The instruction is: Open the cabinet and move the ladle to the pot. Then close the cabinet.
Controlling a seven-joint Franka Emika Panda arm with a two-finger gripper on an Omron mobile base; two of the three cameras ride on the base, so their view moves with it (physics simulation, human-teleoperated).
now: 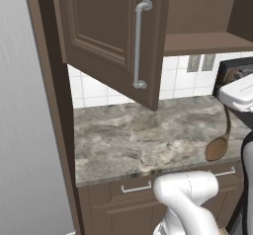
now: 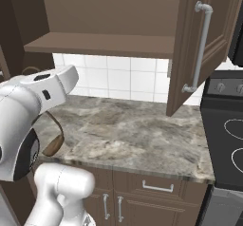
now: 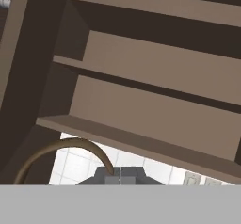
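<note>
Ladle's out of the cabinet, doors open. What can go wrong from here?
1. The gripper is shut on the thin curved handle of the brown round-bowled ladle, whose bowl hangs low over the marbled grey countertop; it could swing or slip in transit.
2. The dark brown wooden cabinet door juts out beside the black stove; the arm or ladle might clip it, likely en route.

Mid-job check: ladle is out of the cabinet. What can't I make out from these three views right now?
- Ladle: upper handle hidden behind the arm in the left base view; in the right base view the arm covers most of it.
- Gripper: only the fingertips show above the bottom band in the hand view, so the contact with the ladle handle isn't clear.
- Stove: cut off by the right edge of the right base view.
</note>
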